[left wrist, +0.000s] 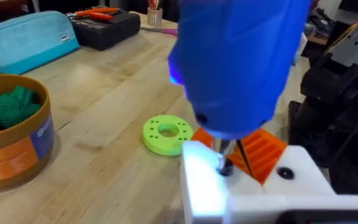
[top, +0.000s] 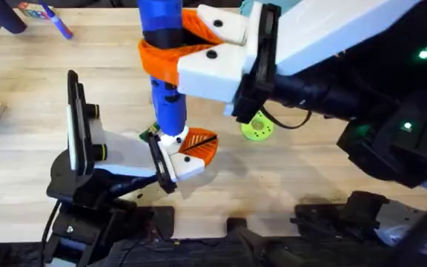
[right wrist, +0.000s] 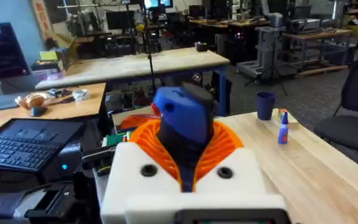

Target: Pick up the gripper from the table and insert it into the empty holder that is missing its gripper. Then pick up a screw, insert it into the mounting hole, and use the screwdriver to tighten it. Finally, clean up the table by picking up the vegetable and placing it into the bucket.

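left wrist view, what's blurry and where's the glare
Left wrist view: the screwdriver close to the lens is a soft blue blur, the white finger beneath it is blown out by glare, while the green disc and bucket stay fairly sharp. Overhead view: the right gripper looms large and soft-edged.

The right tool (top: 170, 52) reaches in from the right arm, its white fingers with orange ribbed pads (top: 161, 61) closed on the screwdriver (top: 166, 78), held upright. Directly below it sits the left tool (top: 187, 152); whether it is gripping cannot be told.
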Controlling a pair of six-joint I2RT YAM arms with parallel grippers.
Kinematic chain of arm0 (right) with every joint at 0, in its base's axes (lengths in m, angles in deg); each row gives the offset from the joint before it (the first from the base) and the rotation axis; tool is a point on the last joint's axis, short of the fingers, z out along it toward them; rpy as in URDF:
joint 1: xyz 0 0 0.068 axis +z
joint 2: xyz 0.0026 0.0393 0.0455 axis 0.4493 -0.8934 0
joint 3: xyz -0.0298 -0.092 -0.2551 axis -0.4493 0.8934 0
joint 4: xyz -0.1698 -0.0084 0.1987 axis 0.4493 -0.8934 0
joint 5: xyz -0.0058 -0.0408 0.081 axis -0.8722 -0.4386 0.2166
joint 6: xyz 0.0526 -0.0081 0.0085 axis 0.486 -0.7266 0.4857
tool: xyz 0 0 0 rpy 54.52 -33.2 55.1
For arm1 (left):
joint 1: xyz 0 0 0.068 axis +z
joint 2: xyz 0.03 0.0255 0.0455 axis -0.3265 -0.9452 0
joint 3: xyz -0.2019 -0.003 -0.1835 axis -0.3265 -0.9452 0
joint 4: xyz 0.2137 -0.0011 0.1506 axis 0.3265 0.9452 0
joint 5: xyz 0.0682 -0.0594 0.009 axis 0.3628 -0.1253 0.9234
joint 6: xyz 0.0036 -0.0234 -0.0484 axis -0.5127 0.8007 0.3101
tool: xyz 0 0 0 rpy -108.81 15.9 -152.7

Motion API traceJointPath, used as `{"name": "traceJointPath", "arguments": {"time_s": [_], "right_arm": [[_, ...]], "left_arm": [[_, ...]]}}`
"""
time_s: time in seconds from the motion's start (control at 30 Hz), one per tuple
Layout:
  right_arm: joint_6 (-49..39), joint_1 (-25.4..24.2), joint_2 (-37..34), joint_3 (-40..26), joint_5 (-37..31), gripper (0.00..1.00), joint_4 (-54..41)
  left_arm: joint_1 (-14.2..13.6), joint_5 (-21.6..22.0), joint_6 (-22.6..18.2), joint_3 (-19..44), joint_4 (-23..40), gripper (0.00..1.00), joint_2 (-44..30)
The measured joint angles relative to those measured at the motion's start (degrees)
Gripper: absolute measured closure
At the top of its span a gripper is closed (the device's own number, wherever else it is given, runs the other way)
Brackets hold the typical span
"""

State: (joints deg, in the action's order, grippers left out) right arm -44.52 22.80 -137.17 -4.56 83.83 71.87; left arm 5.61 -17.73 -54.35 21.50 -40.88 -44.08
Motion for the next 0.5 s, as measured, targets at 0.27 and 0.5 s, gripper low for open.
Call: {"name": "traceJointPath", "arguments": {"time_s": [0.27,0.5], "right_arm": [[-0.1,0.0,0.4,0.0,0.0,0.939,-1.2],[-0.5,0.0,1.4,0.0,0.0,0.939,-1.3]], "left_arm": [[0.0,0.0,0.0,0.0,0.0,0.984,0.0],[0.0,0.0,0.0,0.0,0.0,0.984,0.0]]}}
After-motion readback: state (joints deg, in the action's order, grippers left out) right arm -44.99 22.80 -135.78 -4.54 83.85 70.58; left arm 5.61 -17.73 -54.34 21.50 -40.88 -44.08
